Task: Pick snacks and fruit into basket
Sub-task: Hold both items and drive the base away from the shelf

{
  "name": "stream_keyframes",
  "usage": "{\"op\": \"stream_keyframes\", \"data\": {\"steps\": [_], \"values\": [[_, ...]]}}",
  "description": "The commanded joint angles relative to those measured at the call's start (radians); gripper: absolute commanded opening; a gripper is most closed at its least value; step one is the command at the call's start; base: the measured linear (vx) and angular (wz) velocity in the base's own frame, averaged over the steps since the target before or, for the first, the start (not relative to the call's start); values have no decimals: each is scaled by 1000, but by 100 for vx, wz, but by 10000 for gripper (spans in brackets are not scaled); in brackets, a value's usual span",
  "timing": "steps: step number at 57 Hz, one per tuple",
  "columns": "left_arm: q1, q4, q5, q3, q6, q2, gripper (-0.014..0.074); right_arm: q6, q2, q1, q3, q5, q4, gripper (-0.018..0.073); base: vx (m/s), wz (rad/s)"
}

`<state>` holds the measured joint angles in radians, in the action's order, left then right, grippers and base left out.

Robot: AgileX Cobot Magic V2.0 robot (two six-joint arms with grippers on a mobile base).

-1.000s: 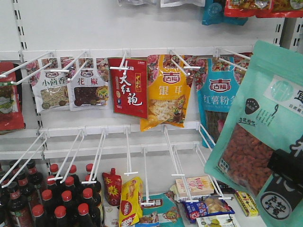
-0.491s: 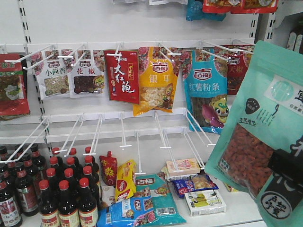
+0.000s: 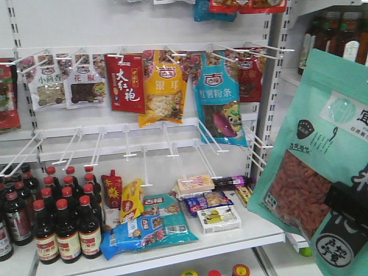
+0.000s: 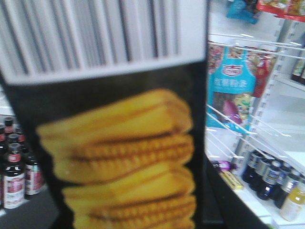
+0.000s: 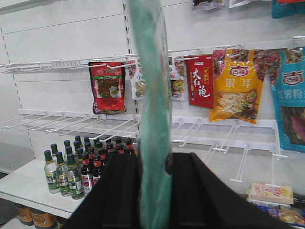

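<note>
Right gripper [image 3: 347, 202] shows in the front view as a black clamp shut tight on the low part of the snacks pouch [image 3: 307, 167], the mint-green one with red berries in its window. It hangs in the air in front of the right end of the shelf [image 3: 253, 229]. The pouch is big and is held only low down, so it may flop or slide out on a fast swing. It may also catch on the white hooks [image 3: 215, 141] if it goes close to them. No basket and no fruit show, so a drop could miss. I count one pouch in the grip and six hanging bags [image 3: 163, 86] in the middle row, plus one more cut off at the left edge. The red-cap bottles [image 3: 60, 221] are too packed to count.

Left wrist view: one black pack with yellow corn [image 4: 124, 143] and a barcode fills most of it. The left gripper's black fingers show low on both sides, holding that pack. With the view blocked, that arm could bump something.

Right wrist view: the snacks pouch [image 5: 152, 95] stands thin and tall between two black fingers [image 5: 119, 191] that press it from both sides. One pouch, two fingers
</note>
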<state>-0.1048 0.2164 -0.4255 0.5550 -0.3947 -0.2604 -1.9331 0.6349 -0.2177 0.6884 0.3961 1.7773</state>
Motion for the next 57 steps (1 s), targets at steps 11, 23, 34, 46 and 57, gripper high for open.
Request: {"op": "stream_keyframes", "data": {"steps": [11, 23, 34, 46, 57], "values": [[-6, 7, 102, 37, 3, -11, 2, 1, -1, 4, 31, -37, 4, -9, -18, -46], [-6, 7, 102, 37, 3, -12, 2, 1, -1, 4, 31, -36, 4, -9, -14, -57], [-6, 7, 102, 37, 3, -12, 2, 1, -1, 4, 31, -36, 4, -9, -12, -63], [-6, 7, 102, 37, 3, -12, 2, 1, -1, 4, 31, -36, 4, -9, -11, -67], [-6, 7, 102, 37, 3, -11, 2, 1, -1, 4, 31, -37, 4, -9, -7, -70]]}}
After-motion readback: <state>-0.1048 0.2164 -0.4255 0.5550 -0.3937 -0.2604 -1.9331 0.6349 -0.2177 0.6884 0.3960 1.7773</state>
